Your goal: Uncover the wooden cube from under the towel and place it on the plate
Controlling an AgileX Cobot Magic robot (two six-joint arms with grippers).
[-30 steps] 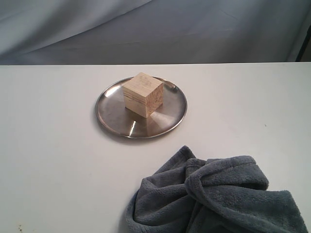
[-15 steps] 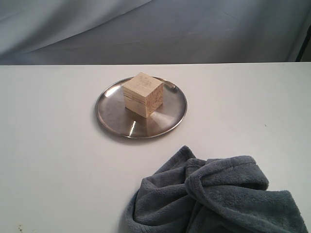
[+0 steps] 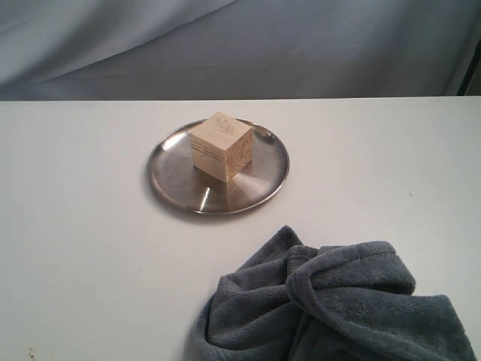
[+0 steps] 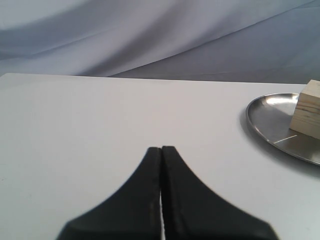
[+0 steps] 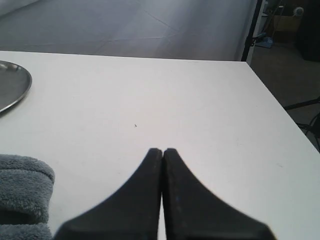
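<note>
The pale wooden cube [image 3: 221, 146] stands uncovered on the round steel plate [image 3: 173, 177] in the middle of the white table; the left wrist view catches the wooden cube [image 4: 308, 109] and the plate [image 4: 270, 117] at its edge. The blue-grey towel [image 3: 338, 308] lies bunched at the table's front right, apart from the plate. My left gripper [image 4: 161, 149] is shut and empty above bare table, away from the plate. My right gripper [image 5: 163, 150] is shut and empty too, with the towel [image 5: 22, 190] and the plate's rim [image 5: 15, 90] off to one side. Neither gripper shows in the exterior view.
The white table [image 3: 83, 248] ends at a far edge against a grey fabric backdrop [image 3: 240, 45]. In the right wrist view the table's side edge [image 5: 280, 112] drops to a floor with a dark stand.
</note>
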